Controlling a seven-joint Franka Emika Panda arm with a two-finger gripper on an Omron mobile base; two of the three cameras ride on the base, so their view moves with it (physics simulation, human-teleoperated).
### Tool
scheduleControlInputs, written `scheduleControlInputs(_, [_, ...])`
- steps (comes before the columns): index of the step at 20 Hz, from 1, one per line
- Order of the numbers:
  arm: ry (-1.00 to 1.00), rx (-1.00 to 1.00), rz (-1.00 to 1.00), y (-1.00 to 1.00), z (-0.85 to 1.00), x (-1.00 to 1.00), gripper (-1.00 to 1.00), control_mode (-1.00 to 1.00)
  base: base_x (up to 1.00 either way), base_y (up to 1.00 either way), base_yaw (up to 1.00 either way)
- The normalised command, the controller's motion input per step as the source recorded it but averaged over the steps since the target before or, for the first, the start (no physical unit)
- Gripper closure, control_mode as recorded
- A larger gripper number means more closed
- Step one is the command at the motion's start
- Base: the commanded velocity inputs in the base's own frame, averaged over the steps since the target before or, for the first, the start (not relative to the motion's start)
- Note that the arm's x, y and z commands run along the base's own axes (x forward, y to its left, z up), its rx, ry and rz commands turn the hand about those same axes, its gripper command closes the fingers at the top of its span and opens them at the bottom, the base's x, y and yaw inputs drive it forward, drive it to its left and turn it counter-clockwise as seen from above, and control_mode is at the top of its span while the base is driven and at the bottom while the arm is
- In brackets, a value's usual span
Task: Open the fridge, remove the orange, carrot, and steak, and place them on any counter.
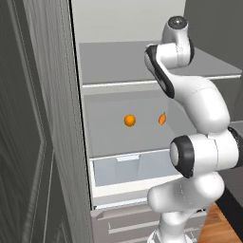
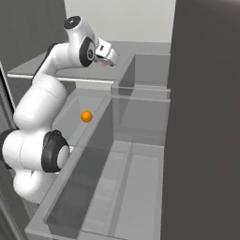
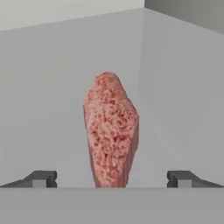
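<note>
You get flat, even rendered light with no glare; soft shading dims the fridge (image 1: 123, 137) interior, and all three views look slightly blurred, low-resolution.

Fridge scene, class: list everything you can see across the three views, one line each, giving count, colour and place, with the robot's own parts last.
fridge: one, dark grey outside, white and grey inside, door open.
orange: one, bright orange, round, on the middle shelf.
carrot: one, orange, on the same shelf, right of the orange.
steak: one, pinkish red, on the upper shelf, straight ahead of the hand between the two fingertips.
clear drawer: one, pale translucent, below the middle shelf.
door bins: several, grey, inside the open door.
arm: one, white with dark joints, reaching to the upper shelf.
gripper: one, jaws apart.
</note>
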Motion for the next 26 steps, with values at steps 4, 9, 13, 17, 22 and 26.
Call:
scheduleControlInputs(4, [0.00, 0.01, 0.00, -0.01, 0.00, 0.38, -1.00, -1.00, 0.00, 0.00, 0.00])
scheduleControlInputs(9, [0.00, 0.01, 0.00, -0.03, 0.00, 0.35, -1.00, -1.00, 0.00, 0.00, 0.00])
scheduleControlInputs(13, [0.00, 0.00, 0.00, -0.09, -0.07, 0.20, -1.00, -1.00, 0.00, 0.00, 0.00])
scheduleControlInputs(17, [0.00, 0.00, 0.00, -0.13, -0.23, 0.03, -1.00, -1.00, 0.00, 0.00, 0.00])
scheduleControlInputs(22, [0.00, 0.00, 0.00, -0.13, -0.20, 0.04, -1.00, -1.00, 0.00, 0.00, 0.00])
scheduleControlInputs(26, [0.00, 0.01, 0.00, -0.08, -0.17, 0.11, 1.00, -1.00, 0.00, 0.00, 0.00])
